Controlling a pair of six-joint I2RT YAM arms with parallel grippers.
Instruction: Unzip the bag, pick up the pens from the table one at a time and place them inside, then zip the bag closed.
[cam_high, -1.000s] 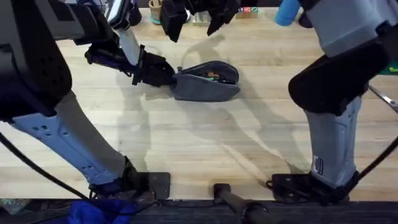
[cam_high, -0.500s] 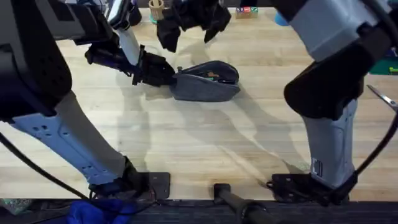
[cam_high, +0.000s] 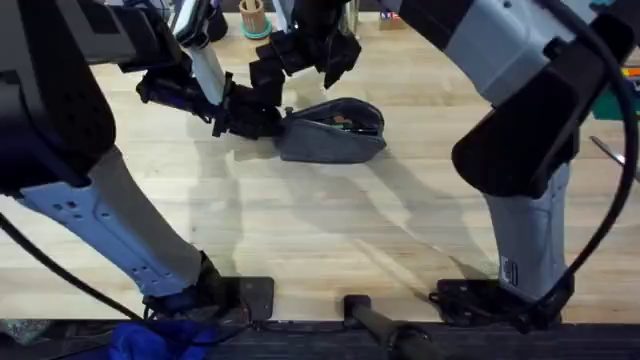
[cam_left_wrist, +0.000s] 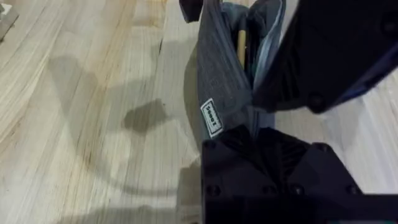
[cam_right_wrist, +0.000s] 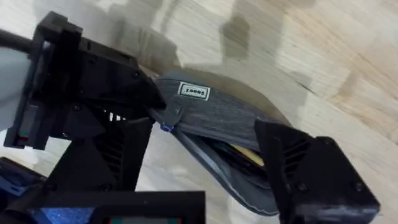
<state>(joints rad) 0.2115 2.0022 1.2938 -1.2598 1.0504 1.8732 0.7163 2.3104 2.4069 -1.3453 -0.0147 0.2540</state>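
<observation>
- bag (cam_high: 333, 130): blue-grey fabric pouch, rounded ends, small white label on its side, zipper open along the top; sits upper centre of the overhead frame on the pale plank bench (cam_high: 320, 230).
- Long axis runs left-right in overhead, tilted slightly up to the right.
- left end effector (cam_high: 262, 122) pinches the bag's left end.
- right end effector (cam_high: 300, 62) hangs just above the bag's left half, fingers spread.
- Wrist views show the yellow pen (cam_left_wrist: 240, 48) lying inside along the bag's length; overhead gives only dim contents in the opening.
- Right wrist view shows a blue zipper pull (cam_right_wrist: 165, 127) beside the left end effector.
</observation>
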